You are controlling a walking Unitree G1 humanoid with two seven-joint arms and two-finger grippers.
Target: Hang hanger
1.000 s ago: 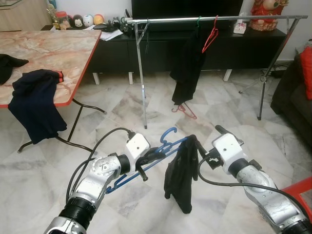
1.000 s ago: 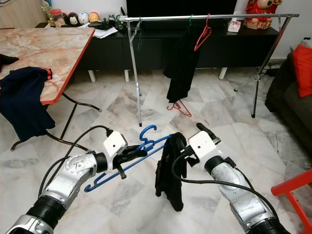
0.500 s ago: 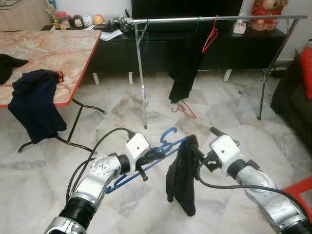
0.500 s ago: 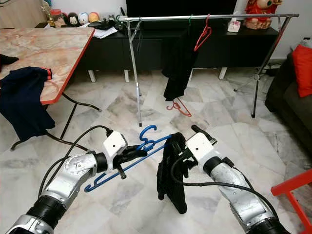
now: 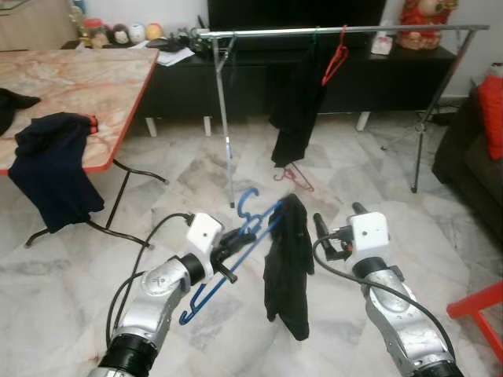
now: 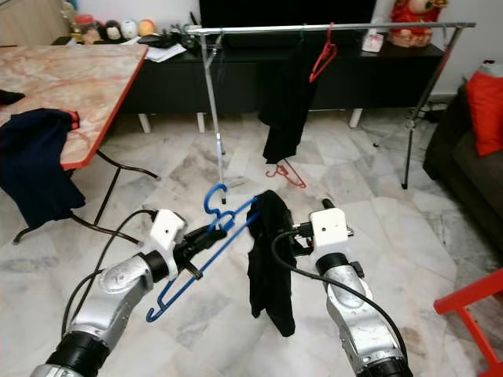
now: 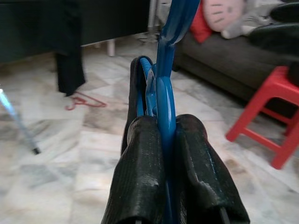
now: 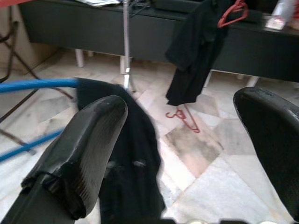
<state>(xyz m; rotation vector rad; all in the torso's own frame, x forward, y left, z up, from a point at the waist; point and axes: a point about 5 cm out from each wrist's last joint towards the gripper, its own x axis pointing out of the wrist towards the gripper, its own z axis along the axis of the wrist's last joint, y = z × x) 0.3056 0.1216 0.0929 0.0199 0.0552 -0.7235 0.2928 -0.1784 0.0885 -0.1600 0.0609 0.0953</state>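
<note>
Even, fairly bright indoor daylight, no hard shadows. Soft sheen on the pale grey marble floor tiles, mild glare on the glossy reddish marble tabletop. Left head view motion-blurred, right one sharper, slight wide-angle bending toward the edges; the long silver clothes rail bows a little. Left wrist view: two black padded fingers and the clamped blue plastic hanger crisp enough, background soft. Right wrist view: near fingers crisp, floor behind softer.
</note>
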